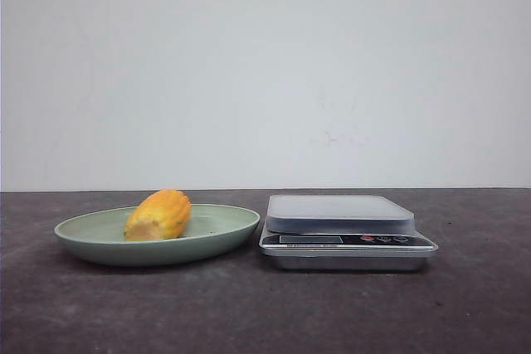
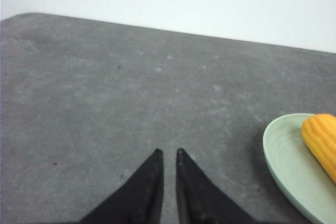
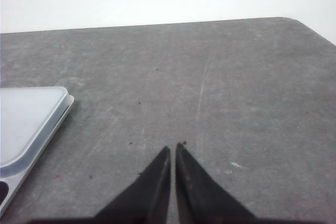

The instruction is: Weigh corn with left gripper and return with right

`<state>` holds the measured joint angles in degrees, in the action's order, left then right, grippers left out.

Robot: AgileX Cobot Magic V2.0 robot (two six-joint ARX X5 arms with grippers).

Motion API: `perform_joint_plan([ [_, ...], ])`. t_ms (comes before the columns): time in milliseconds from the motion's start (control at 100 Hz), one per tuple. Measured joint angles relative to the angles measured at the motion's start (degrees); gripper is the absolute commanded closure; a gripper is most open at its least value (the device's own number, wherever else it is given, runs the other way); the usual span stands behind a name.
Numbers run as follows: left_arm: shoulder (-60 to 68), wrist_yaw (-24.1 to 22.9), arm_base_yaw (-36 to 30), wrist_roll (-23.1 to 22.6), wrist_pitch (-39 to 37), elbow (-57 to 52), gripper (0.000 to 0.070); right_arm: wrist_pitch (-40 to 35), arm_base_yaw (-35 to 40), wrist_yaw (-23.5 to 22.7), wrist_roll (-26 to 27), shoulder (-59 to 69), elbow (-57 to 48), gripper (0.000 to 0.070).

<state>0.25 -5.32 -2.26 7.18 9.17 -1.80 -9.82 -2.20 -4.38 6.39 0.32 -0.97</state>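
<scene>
**Corn on plate, both hands empty**

The stubby yellow-orange corn cob [image 1: 158,215] is seen lying in the shallow pale green plate [image 1: 224,234], at 9 o'clock from the silver digital kitchen scale [image 1: 344,233] on the dark grey tabletop [image 1: 265,312]. The left hand [image 2: 168,152] and right hand [image 3: 174,146] are held nearly clenched, grasping nothing.

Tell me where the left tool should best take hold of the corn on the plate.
Probably across the middle of the corn, coming down from above. It lies on its side in the green plate, tilted, and the raised rim blocks a low side approach. The left tool is off to the side over bare table, nearly closed, so it must open first.
</scene>
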Motion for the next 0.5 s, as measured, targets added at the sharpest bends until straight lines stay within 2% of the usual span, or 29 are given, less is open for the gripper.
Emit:
perform_joint_plan([
  [80,0.0,1.11,-0.02,1.81,-0.52,0.0,0.0696,0.02,0.0,-0.02,1.4,0.0,0.0,0.0697],
  [260,1.05,1.18,-0.02,8.92,0.09,-2.05,0.069,-2.54,0.02,0.04,5.97,1.92,-3.58,0.0698],
  [380,4.57,1.2,-0.02,12.98,-0.22,-9.79,0.069,-3.34,0.04,0.07,7.82,6.12,-11.58,0.0698],
  [500,11.5,2.34,-0.02,14.4,-0.04,-19.87,0.069,-5.44,0.07,0.02,8.48,13.7,-21.55,0.0698],
])
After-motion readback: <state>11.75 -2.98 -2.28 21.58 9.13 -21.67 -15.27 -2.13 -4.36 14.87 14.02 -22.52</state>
